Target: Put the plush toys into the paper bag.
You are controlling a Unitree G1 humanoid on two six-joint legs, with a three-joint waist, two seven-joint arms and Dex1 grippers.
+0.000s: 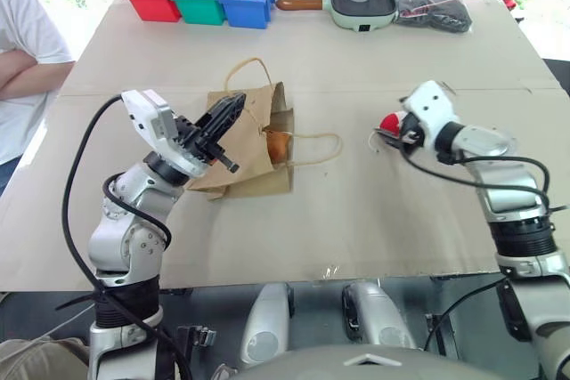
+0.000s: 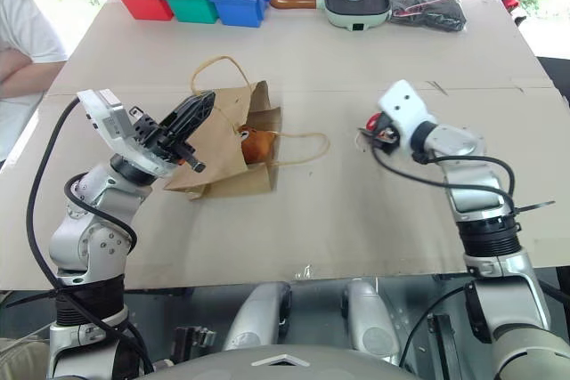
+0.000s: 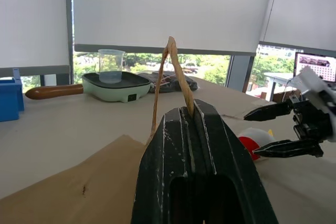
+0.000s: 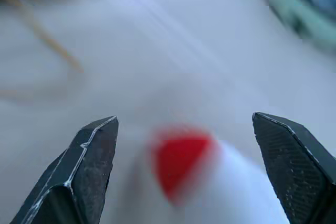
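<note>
One toy is already home: the orange-brown plush toy [image 1: 279, 143] sits in the mouth of the paper bag [image 1: 242, 144], which lies on its side on the counter [image 1: 356, 229], opening turned toward the robot's right. The left claw [image 3: 195, 116] is pressed together on one of the bag's loop handles [image 3: 169, 72] and holds it up, so the mouth stays agape. The other handle [image 1: 313, 150] trails flat on the counter.

What is left is the white plush toy [image 4: 210, 177] with the red end, lying well apart from the bag on the robot's right. The right claw [image 1: 389, 137] stands spread with the toy just ahead between its open fingers — close, but I see no grip on it yet. By my reckoning the job is about half done: this one must be pinched, carried across and dropped in.

Hard to make out: from the head views the right hand covers most of the white toy, leaving only its red tip, and the wrist view of it is smeared. How deep the orange toy sits inside the bag — I cannot tell.
</note>
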